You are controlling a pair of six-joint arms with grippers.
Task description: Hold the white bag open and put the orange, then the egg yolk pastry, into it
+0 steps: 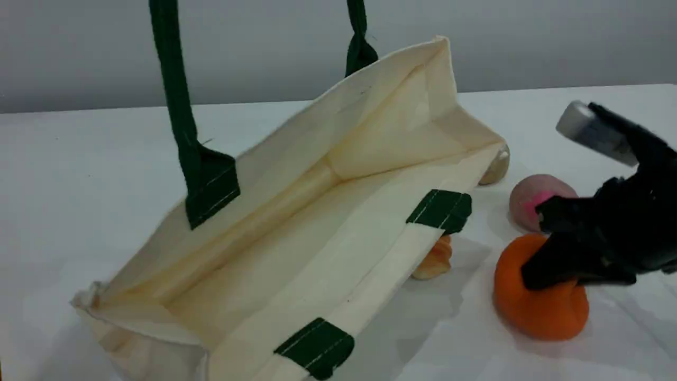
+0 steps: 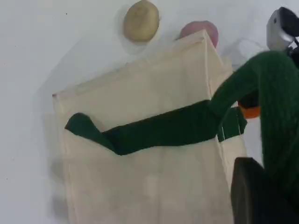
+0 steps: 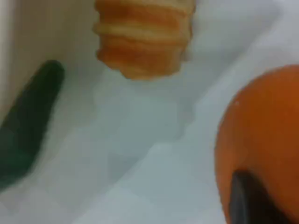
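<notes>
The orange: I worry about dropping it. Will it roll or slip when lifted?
The orange looks rounded with a flat-sitting base, so it probably stays put. Its matte skin likely grips well. The right gripper pinches only its top, so it may swing.

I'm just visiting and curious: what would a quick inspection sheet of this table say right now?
Surface: white table, lit evenly.
Job's things: white bag mouth open, one green handle pulled upward; orange on the table beside the bag; egg yolk pastry behind the bag.
Clutter: ridged bread roll by the bag's near wall; pink dome.
Claws: right claw closed on the orange; left claw shut on the handle, tip outside the scene view.
Cables: nothing seen.
Surroundings: plain grey wall.
</notes>
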